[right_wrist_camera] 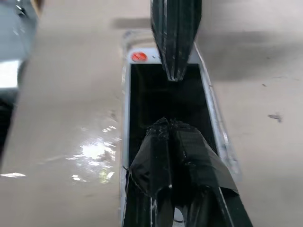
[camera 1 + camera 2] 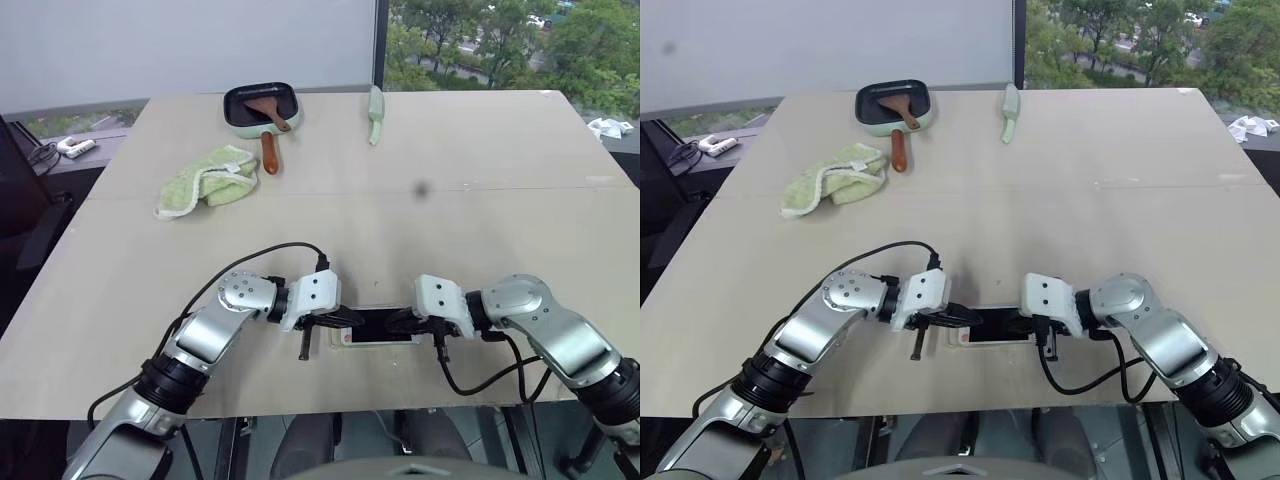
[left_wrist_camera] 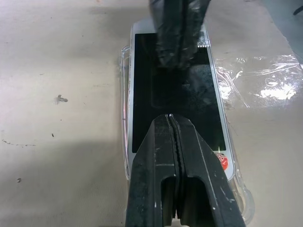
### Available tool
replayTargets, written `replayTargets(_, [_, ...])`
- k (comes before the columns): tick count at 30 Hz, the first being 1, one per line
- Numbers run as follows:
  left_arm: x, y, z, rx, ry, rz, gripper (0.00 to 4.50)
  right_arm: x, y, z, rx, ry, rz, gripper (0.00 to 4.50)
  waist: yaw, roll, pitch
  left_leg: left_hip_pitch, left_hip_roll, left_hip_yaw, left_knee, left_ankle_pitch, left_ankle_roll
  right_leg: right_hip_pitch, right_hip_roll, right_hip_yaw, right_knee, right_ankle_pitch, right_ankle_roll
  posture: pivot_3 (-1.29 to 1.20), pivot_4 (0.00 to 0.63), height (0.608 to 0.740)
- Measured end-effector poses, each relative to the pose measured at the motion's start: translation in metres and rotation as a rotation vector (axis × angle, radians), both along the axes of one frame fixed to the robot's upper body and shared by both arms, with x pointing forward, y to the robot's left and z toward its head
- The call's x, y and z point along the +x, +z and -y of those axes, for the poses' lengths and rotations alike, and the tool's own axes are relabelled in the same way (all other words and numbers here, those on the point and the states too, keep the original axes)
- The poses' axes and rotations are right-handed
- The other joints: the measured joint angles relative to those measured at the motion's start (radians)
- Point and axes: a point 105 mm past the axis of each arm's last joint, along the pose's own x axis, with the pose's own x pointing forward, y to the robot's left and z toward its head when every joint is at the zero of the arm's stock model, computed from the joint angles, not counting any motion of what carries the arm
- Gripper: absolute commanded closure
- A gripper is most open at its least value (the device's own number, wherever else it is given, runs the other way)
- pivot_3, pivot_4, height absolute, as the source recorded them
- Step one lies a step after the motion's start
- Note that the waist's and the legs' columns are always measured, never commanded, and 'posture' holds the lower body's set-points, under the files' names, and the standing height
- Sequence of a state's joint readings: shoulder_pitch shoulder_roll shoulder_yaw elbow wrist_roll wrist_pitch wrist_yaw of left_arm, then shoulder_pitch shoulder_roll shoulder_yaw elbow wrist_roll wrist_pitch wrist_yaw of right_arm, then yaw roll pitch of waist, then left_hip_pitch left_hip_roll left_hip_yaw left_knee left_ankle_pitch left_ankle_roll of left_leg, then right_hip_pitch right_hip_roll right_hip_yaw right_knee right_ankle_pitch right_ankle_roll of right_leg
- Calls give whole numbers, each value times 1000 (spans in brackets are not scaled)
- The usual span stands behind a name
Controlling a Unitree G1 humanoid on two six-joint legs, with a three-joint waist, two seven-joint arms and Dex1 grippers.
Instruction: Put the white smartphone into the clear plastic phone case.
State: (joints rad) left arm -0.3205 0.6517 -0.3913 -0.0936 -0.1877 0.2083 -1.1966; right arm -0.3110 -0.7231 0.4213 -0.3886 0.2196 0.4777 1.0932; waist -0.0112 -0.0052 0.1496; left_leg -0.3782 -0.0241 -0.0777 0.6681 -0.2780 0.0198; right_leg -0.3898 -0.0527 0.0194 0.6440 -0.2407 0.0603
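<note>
Both grippers closed, tips pressing on phone in case.
Left gripper (image 3: 176, 124) and right gripper (image 1: 165, 124) bear on the phone (image 3: 142, 94), lying in the clear case (image 3: 124, 156) near the table (image 2: 450, 150) front edge. Press evenly, corners last.

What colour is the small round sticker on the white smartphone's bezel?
Red, on the white smartphone; it shows best in the right wrist view, sticker.
</note>
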Motion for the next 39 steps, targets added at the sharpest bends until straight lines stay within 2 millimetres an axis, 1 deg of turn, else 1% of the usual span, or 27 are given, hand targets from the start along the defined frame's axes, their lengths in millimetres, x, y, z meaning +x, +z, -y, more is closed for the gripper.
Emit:
replayTargets(4, [0, 0, 0, 0, 0, 1, 4500, -9, 2, 1, -3, 46, -23, 4403, 0, 0, 0, 0, 0, 0, 0, 0, 0, 0, 0, 0, 0, 0, 0, 0, 150, 740])
replayTargets(6, [0, 0, 0, -1, 1, 0, 4500, -11, -2, 15, -79, 56, -36, 4403, 0, 0, 0, 0, 0, 0, 0, 0, 0, 0, 0, 0, 0, 0, 0, 0, 150, 740])
replayTargets(10, [0, 0, 0, 0, 1, -1, 4500, -14, -1, 22, -123, 81, -31, 4403, 0, 1, -1, 0, 0, 0, 0, 0, 0, 1, 0, -1, 0, 0, 0, 0, 150, 740])
replayTargets(13, [0, -1, 0, 1, 3, -1, 4500, -13, -1, 21, -131, 73, -14, 4403, 0, 0, -1, 1, 0, -1, 0, 0, 0, 1, 0, -1, -1, 0, 0, 0, 150, 740])
replayTargets(16, [0, -1, -1, 2, 4, -1, 4500, -6, -1, 16, -115, 37, 12, 4403, 0, 0, -1, 1, 0, -1, 0, 0, 0, 2, 0, -1, -1, 0, 0, 0, 150, 740])
replayTargets(19, [0, -1, 0, 1, 2, -1, 4500, 0, 1, 16, -129, 12, 42, 4403, 0, 0, -1, 1, 0, -1, 0, 0, 0, 2, 0, -1, -1, 0, 0, 0, 150, 740])
replayTargets(22, [0, -1, 0, 2, 1, -1, 4500, 0, 1, 17, -131, 13, 44, 4403, 0, 0, -1, 1, 0, -1, 0, 0, 0, 2, 0, -1, -1, 0, 0, 0, 150, 740])
replayTargets(25, [0, -1, 0, 2, 0, -2, 4500, -11, 0, 17, -121, 46, -14, 4403, 1, 0, -1, 1, 0, -1, 0, 0, 0, 2, 0, -1, -1, 0, 0, 0, 150, 740])
replayTargets(27, [0, 0, 0, 1, -1, -1, 4500, -27, -2, 21, -146, 96, -88, 4403, 1, 0, -1, 0, 0, -2, 0, 0, 0, 2, -1, -2, -1, 0, 0, 0, 150, 740])
replayTargets(30, [0, -1, -1, 3, 2, -1, 4500, -35, -9, 28, -204, 100, -145, 4403, 1, 0, -1, 1, 0, -1, 0, 0, 0, 2, -1, -2, -2, 0, 0, 0, 150, 740])
replayTargets(33, [0, -1, 0, 1, 3, -2, 4500, -30, -18, 31, -254, 63, -125, 4403, 1, 0, -1, 1, 0, -2, 0, 0, 0, 2, -1, -2, -1, -2, 2, 0, 150, 740])
replayTargets(36, [1, -1, -1, 3, 6, -2, 4500, -27, -18, 29, -260, 55, -103, 4403, 1, -1, -2, 1, 0, -2, 0, 0, 0, 2, -1, -2, -2, -2, 2, 0, 150, 740])
replayTargets(39, [1, -1, -2, 7, 9, -2, 4500, -21, -18, 21, -228, 23, -95, 4403, -3, -3, -3, 3, 1, -2, 0, 0, 0, 3, 0, -2, -1, -3, 2, 0, 150, 740])
